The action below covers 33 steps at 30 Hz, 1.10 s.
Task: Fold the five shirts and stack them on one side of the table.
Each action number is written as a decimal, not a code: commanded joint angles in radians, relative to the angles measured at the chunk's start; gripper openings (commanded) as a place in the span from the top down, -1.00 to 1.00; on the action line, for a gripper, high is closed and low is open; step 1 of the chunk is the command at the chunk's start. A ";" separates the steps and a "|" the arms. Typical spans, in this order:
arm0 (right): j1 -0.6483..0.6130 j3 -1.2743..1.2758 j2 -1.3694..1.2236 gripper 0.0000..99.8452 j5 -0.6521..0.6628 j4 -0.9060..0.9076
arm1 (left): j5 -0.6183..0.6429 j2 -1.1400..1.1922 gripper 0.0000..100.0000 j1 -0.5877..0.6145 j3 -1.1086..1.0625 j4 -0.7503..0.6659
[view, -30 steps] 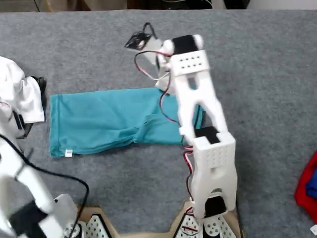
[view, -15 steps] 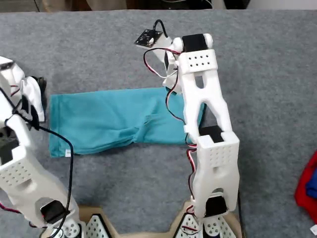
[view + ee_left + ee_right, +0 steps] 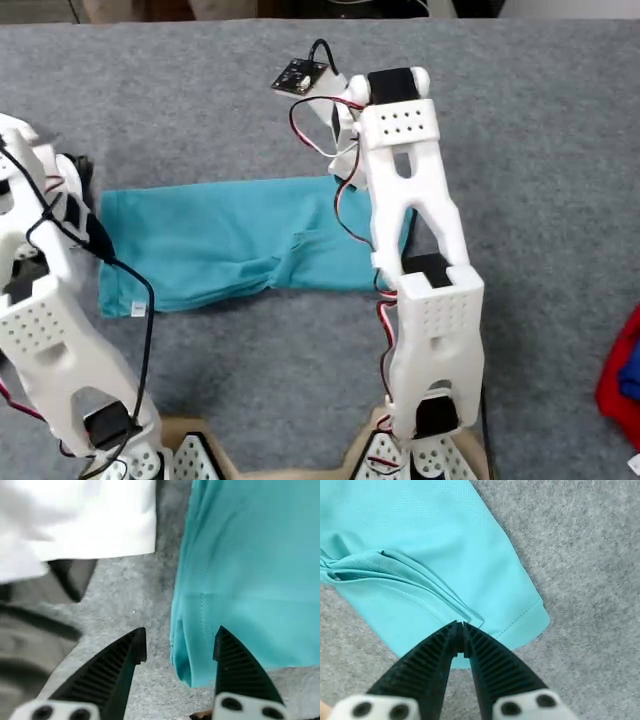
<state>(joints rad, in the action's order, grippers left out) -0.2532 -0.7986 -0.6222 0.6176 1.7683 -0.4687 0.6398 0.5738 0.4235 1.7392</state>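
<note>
Operator: Where do my grippers stand?

Spotter: Your left gripper [image 3: 181, 641] is released, its jaws spread wide and hanging over the corner at one short end of the teal shirt [image 3: 220, 245]. One jaw is above grey felt, the other above cloth. Your right gripper [image 3: 460, 626] is clenched, tips pressed together over the opposite end, just inside the hem. I see nothing plainly caught between them.

Operator: And the shirt itself?

Spotter: It's a soft, thin teal shirt, lying flat on the counter [image 3: 550, 150] as a long band between your two arms, with a ridge of gathered folds near the middle. I'd expect it to be light and limp. It'll sag and slide over itself, so a one-point lift would probably let the layers fan apart. Take it at the end corners, pinching through every layer. At your left end the edge curls up a little off the felt, which looks like the easiest place to get a jaw under.

Operator: What's around it?

Spotter: The counter is covered in coarse grey felt, so expect the fabric to drag rather than glide — lift before you carry. A folded white shirt [image 3: 100, 515] sits just beside your left end with something darker under it, apart from the teal by a strip of felt. That looks like the stack side. Well off at the far right edge lies red and blue cloth [image 3: 622, 370], likely more shirts waiting.
</note>
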 commanded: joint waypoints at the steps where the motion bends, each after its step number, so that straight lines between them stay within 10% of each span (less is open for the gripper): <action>1: 0.018 -0.050 0.008 0.99 -0.006 0.018 | 0.005 0.038 0.54 -0.009 0.052 0.014; 33: 0.019 -0.053 0.008 0.99 -0.005 0.017 | -0.003 0.137 0.71 -0.095 0.049 0.017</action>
<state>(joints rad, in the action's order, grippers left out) -0.2532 -0.7986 -0.6222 0.6176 1.7683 -0.4687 0.7779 0.4680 0.4312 1.7484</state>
